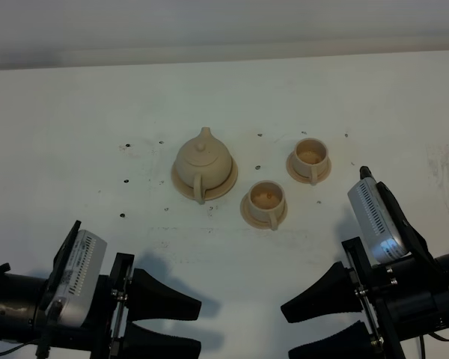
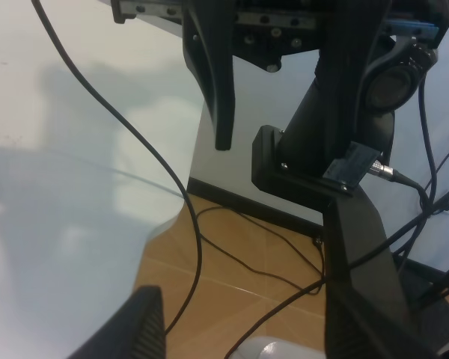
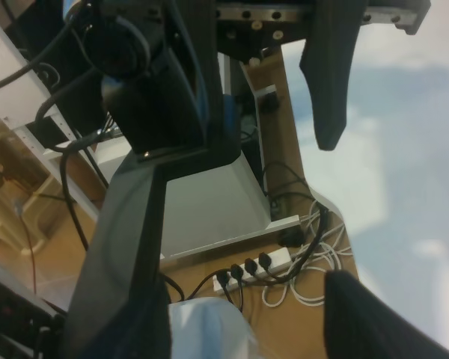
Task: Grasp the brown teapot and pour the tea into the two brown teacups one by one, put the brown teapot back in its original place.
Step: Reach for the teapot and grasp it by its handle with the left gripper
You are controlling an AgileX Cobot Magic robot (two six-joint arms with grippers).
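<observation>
Exterior high view: a white table (image 1: 75,112) fills nearly the whole picture, matte and marked with small dark specks scattered around the brown teapot (image 1: 203,158). Behind the teapot the table's far edge meets a grey wall (image 1: 209,30).

The teapot sits lid on, upon the original place (image 1: 228,182), a round saucer plate whose rim shows all around it. Its spout points toward the far edge and its loop handle toward the near edge. The two brown teacups stand to the right of the teapot, each on its own small saucer. The nearer cup (image 1: 265,197) is just beside the teapot's plate, and the farther cup (image 1: 310,153) lies beyond it, further right.

Bare table lies left of the teapot and between it and the near edge. The left gripper (image 1: 198,327) is at that near edge, left of the teapot, with its jaws spread wide and empty. The right gripper (image 1: 288,333) is at the same edge, right of the teapot, also spread wide and holding nothing. Both are well apart from the teapot.

Left wrist view: the left gripper (image 2: 187,218) hangs past the table's rounded edge (image 2: 60,224), over a wooden floor (image 2: 232,262) crossed by a black cable (image 2: 135,134).

Right wrist view: the right gripper (image 3: 333,211) is beside the table edge (image 3: 404,187), with a white power strip (image 3: 251,268) on the floor below.
</observation>
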